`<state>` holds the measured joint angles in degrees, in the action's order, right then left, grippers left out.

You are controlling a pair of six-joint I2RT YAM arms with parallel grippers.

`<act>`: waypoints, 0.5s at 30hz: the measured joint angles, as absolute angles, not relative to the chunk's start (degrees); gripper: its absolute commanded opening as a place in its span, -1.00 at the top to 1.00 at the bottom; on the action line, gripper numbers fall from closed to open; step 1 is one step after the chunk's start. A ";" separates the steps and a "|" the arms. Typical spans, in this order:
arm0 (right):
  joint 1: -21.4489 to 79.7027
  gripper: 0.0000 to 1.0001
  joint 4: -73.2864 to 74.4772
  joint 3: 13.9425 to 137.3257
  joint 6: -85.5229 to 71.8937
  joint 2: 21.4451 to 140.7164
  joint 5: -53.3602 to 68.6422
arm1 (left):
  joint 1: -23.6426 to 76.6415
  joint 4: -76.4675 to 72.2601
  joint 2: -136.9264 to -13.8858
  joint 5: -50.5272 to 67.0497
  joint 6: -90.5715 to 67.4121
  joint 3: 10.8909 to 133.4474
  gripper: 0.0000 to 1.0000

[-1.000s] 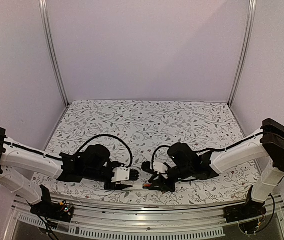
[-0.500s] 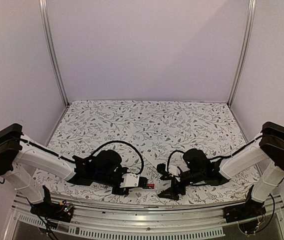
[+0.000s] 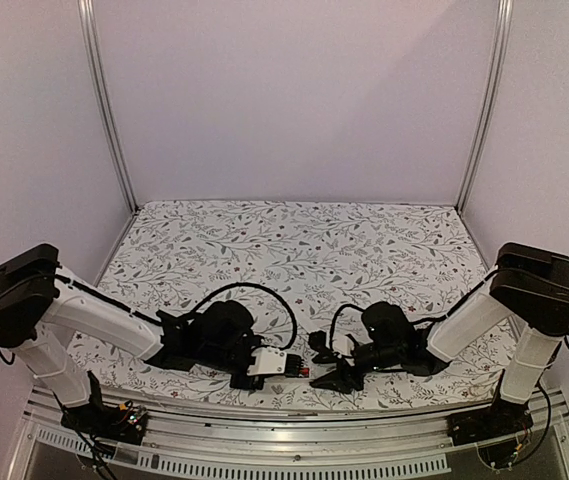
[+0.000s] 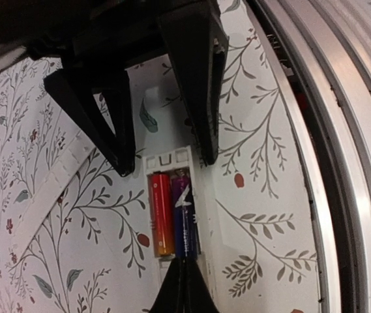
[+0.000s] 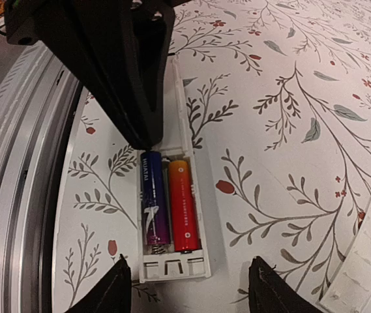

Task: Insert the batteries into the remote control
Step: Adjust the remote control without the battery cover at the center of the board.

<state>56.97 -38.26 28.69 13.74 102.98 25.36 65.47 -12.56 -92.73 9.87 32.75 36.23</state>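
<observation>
The white remote control (image 5: 172,268) lies on the floral cloth near the front edge with its battery bay uncovered. Two batteries lie side by side in the bay: a blue-purple one (image 5: 152,203) (image 4: 184,212) and a red-orange one (image 5: 182,205) (image 4: 161,212). My left gripper (image 4: 182,290) (image 3: 288,368) is shut, its joined tips touching the end of the blue-purple battery. My right gripper (image 5: 188,290) (image 3: 318,366) is open, its fingertips (image 5: 117,290) apart on either side of the remote's spring end, holding nothing.
A thin flat white cover strip (image 5: 361,261) (image 4: 48,189) lies on the cloth beside the remote. The aluminium rail (image 4: 341,163) of the table's front edge runs close along the remote's other side.
The left gripper has shut and set its tips against the blue-purple battery. The right gripper let go, opened wide, then narrowed somewhat and shifted left around the remote's end.
</observation>
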 measured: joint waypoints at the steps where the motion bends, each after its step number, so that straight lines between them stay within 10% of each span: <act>1: 56.99 -0.01 -38.57 28.71 13.91 103.15 25.39 | 65.54 -12.49 -92.99 9.87 32.73 36.42 1.00; 15: 57.43 0.40 -39.40 28.69 14.46 103.68 25.32 | 66.13 -12.25 -95.24 10.44 32.56 38.61 1.00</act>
<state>57.43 -39.40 28.69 14.46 103.68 25.32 66.13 -12.25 -95.24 10.44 32.56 38.61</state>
